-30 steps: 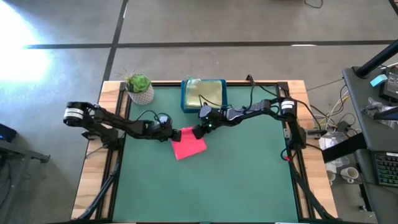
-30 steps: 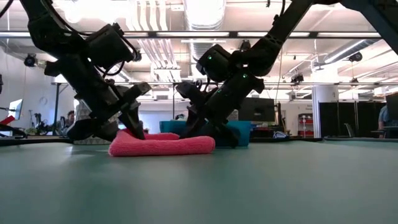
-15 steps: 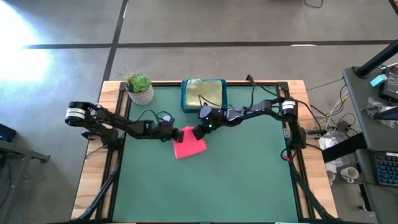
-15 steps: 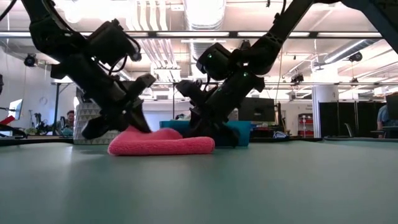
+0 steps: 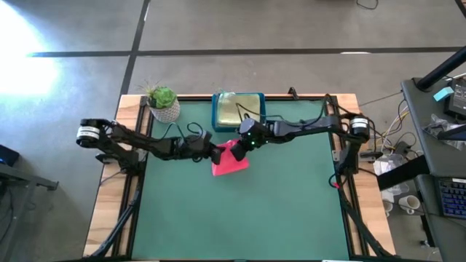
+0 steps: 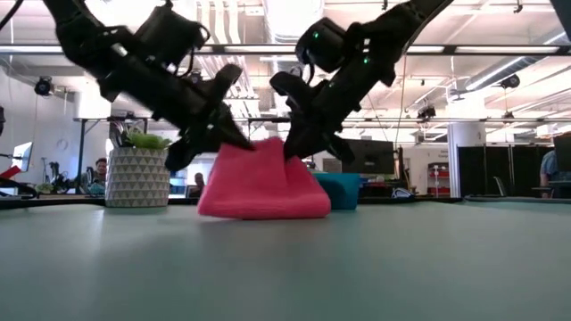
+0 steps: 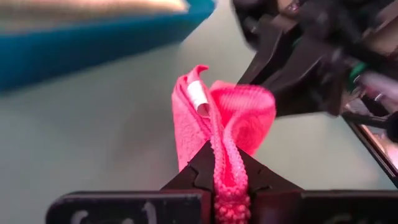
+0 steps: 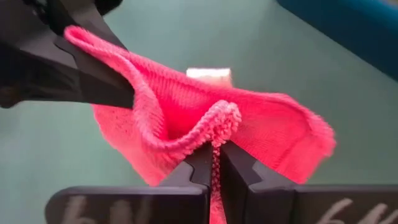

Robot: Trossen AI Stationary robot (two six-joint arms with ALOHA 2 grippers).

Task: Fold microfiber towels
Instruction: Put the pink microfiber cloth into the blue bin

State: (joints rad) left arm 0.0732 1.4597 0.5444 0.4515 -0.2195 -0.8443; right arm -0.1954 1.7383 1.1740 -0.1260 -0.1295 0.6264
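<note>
Low view: left gripper (image 6: 234, 140) and right gripper (image 6: 287, 152) fingers each clamp the hot pink towel's (image 6: 264, 183) raised top edge.

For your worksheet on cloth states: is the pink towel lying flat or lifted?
Lifted: the left tool and right tool pinch the pink towel by its top edge; its bottom touches the table.

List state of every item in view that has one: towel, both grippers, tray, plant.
pink towel: lifted by its top edge, lower edge on the table, hanging in a fold between both grippers.
left gripper: jaws shut on the pink towel's edge.
right gripper: jaws shut on the pink towel's edge, close beside the left gripper.
blue tray: at the table's far edge, holding yellowish cloth.
potted plant: upright, far left corner.
</note>
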